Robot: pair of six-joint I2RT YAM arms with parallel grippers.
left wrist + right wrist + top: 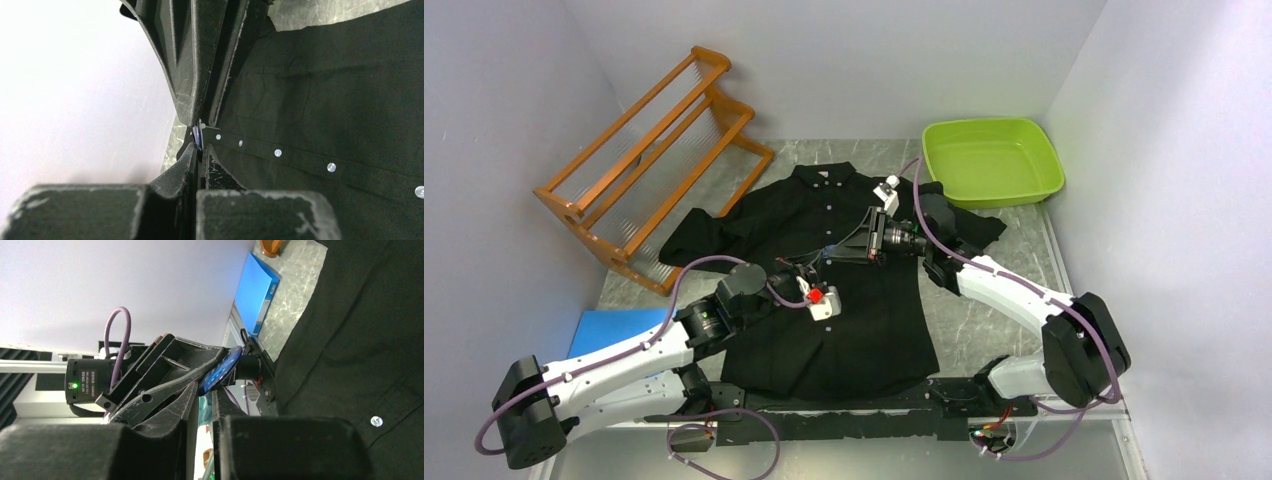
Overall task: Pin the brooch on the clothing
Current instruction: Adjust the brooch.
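The black shirt [844,330] lies flat, collar at the far end, pale buttons down its front [325,100] [360,340]. Both grippers meet tip to tip high above its chest. My left gripper [812,268] [200,150] is shut on the brooch [197,136], a thin blue disc seen edge-on at its tips. In the right wrist view the brooch [220,372] shows as a blue oval. My right gripper [829,252] [205,390] is closed to a narrow gap on the brooch's lower edge. The brooch shows as a small blue sliver in the top view.
An orange wooden rack [649,150] stands at the far left. A green basin [991,160] sits at the far right corner, next to the shirt's sleeve. A blue pad [614,330] [255,290] lies at the near left beside the shirt.
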